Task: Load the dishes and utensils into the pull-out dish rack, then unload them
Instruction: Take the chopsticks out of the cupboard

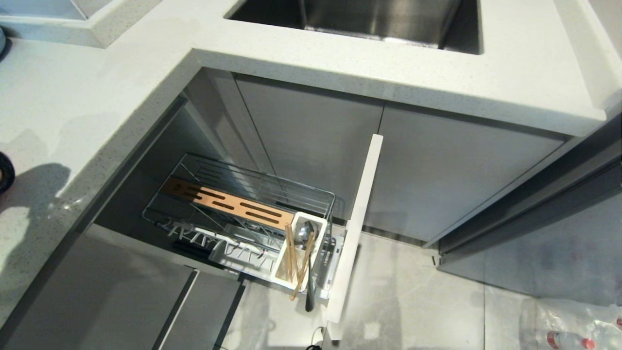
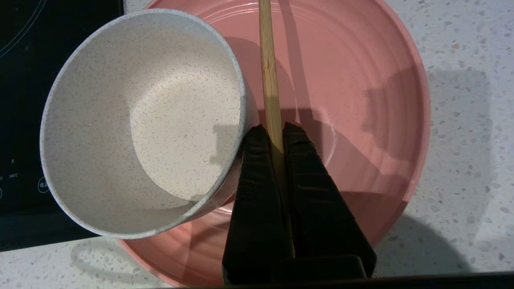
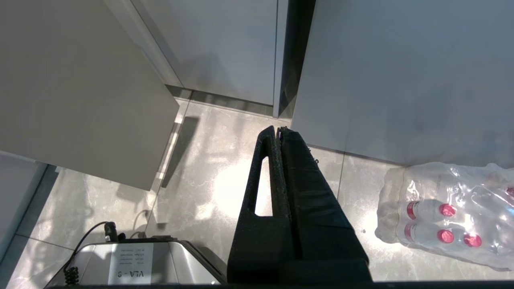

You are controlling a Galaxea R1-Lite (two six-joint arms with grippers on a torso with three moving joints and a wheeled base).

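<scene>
Left pincer [image 2: 273,130] clamped on one chopstick [image 2: 268,68] above the pink plate [image 2: 361,120].

The cream bowl [image 2: 140,120] sits tilted on the plate's edge, and the plate rests on the speckled desk [image 2: 461,120] beside a dark cooktop [image 2: 24,40]. The pull-out dish rack [image 1: 252,218] stands drawn out under the desk; its white cutlery box [image 1: 297,253] holds the spoon [image 1: 306,233] and what look like two wooden sticks [image 1: 291,257], though the head view is too small to be sure. The right pincer [image 3: 280,129] hangs over the floor [image 3: 209,160], its jaws pressed together and empty, near a pack of bottles [image 3: 445,216].
</scene>
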